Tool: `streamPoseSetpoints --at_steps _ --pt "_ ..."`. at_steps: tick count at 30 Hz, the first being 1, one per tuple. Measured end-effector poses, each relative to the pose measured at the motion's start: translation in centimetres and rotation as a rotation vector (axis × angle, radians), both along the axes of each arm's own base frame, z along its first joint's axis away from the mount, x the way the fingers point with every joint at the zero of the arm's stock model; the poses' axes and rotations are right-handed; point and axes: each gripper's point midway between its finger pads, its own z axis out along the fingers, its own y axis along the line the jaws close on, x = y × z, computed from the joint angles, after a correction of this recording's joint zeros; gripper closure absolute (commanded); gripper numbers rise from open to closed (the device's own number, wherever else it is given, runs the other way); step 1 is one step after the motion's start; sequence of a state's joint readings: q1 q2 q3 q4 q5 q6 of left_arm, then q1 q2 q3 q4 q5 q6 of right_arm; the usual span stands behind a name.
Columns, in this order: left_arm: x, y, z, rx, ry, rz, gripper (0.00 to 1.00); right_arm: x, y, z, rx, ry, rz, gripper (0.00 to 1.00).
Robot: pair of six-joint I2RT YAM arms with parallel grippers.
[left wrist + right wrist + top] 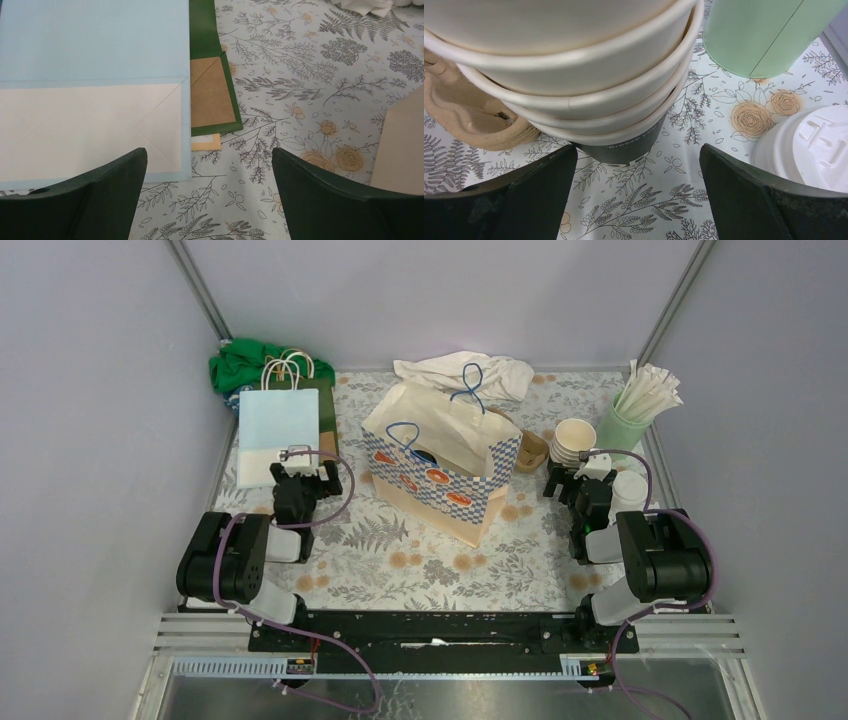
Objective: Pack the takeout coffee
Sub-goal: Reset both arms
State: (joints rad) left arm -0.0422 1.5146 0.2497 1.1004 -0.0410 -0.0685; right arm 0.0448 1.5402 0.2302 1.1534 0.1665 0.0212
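Your right tool [572, 476] stands wide and holds nothing. In its wrist view, its two dark fingers [524, 200] frame the foot of the stack of nested cream paper cups [574, 65]. The lowest cup shows a dark green outside with pale lettering. The stack stands upright on the floral-print bench [400, 560], just ahead of the fingers and not clasped by them.

To the stack's right is the round white plastic lid [814, 145], topping a pile beside the right arm. Behind it rises the tall mint-green tumbler [764, 35] of white wrapped straws [650, 390]. To the stack's left lies the brown moulded-pulp cup carrier [469, 120], touching or nearly touching the cups.

Your left tool [297, 458] is also spread wide and empty. It hangs over the near edge of the flat light-blue paper bag [90, 75], which partly covers a flat dark green paper bag [202, 25].

At mid-bench, the blue-and-white checked paper bag [440, 455] stands open, with blue cord handles. Behind it lies a crumpled white cloth [460, 375]. A bunched green cloth [245, 360] sits in the far left corner.
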Motion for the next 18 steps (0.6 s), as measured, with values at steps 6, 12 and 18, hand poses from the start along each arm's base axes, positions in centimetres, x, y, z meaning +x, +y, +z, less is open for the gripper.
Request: streamPoseSetpoints --at_steps 6,12,18 --pt "-0.34 -0.44 0.21 0.029 -0.020 0.002 0.01 0.01 0.00 0.01 0.000 0.000 0.000 0.00" --pt "-0.33 -0.41 0.24 0.035 -0.022 0.003 0.01 0.01 0.00 0.01 0.001 0.000 -0.001 0.00" --pt "-0.33 -0.35 0.26 0.040 -0.022 0.005 0.01 0.01 0.00 0.01 0.001 -0.001 -0.001 0.00"
